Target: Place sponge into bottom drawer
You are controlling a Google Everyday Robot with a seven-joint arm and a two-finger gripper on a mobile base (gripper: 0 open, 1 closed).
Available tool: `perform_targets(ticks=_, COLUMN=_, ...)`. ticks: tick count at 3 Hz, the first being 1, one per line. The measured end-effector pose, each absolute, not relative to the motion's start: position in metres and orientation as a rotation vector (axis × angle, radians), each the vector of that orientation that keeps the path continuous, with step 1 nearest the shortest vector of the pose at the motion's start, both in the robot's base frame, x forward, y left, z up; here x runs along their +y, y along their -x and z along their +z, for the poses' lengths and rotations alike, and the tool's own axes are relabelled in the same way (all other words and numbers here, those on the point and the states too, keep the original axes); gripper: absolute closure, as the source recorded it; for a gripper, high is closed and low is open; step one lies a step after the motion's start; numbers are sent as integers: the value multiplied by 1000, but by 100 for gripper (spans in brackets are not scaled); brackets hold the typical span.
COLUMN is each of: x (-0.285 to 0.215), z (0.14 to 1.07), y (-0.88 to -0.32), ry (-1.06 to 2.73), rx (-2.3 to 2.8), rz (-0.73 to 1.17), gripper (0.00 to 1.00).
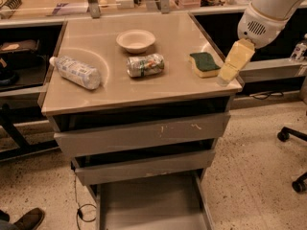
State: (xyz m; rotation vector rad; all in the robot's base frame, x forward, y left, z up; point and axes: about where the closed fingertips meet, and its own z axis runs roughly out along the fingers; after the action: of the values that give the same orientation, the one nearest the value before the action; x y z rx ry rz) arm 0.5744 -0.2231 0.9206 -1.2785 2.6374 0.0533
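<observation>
The sponge, yellow foam with a dark green top, lies on the right part of the cabinet top. My gripper hangs from the white arm at the upper right, its yellow fingers pointing down-left just right of the sponge, near the top's right edge. It holds nothing. The bottom drawer is pulled out low in the picture, its flat grey floor bare.
A crushed can, a white bowl and a lying plastic bottle are on the top. The upper and middle drawers stand slightly out. Office chair wheels stand at right; a shoe shows at bottom left.
</observation>
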Motion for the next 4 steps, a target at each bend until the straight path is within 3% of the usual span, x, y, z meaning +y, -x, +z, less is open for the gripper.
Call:
perform_targets(ticks=2, x=-216, z=915, y=-590, ry=1232, rx=2615, rz=84, gripper=0)
perform_targets(ticks=4, x=-191, z=901, y=-646, ry=1106, rx=2656, rz=171, gripper=0)
